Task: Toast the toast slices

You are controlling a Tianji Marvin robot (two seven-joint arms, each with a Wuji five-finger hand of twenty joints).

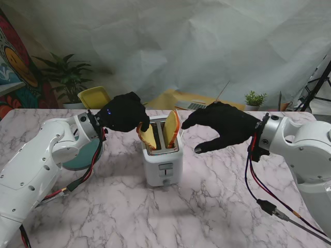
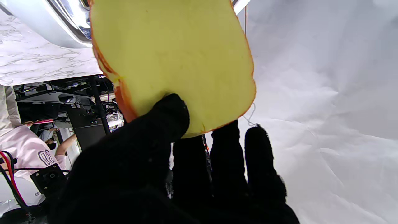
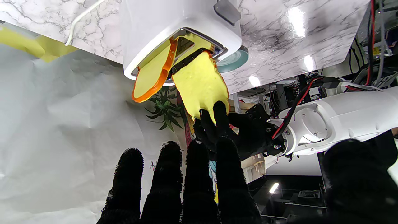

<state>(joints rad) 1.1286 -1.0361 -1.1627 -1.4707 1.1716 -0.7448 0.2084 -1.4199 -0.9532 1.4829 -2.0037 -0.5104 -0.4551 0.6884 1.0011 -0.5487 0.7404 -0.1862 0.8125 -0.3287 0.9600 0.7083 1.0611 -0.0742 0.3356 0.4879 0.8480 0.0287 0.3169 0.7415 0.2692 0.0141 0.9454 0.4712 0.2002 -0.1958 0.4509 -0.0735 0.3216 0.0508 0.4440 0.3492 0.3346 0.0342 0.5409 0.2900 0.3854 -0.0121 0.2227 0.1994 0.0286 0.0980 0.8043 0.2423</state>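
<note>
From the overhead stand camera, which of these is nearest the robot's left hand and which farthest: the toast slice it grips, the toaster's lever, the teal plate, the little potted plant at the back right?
1. Toast slice: in the left hand, at the toaster's left slot.
2. and 3. Teal plate, on the left partly under the arm, and toaster lever, on the front nearer to me: too close to call.
4. Potted plant: far right, at the back.
</note>
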